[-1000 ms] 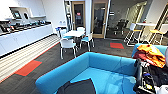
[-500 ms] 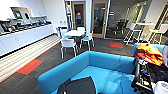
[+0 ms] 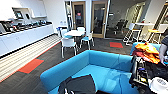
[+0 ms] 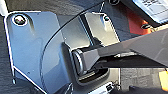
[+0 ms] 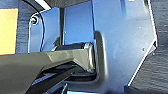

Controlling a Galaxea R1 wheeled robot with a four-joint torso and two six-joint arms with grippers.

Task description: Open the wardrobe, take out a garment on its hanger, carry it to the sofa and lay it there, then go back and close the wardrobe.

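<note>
Black garment on the blue sofa

The garment [image 3: 81, 85] lies on the sofa [image 3: 100, 66] seat's near edge; I cannot tell how either arm's jaws stand. Thin fabric so close to the edge could slide onto the floor if brushed.

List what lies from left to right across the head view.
Long white kitchen counter → red floor patch → white chairs around a small table → bright blue upholstered sofa → orange clothing.
</note>
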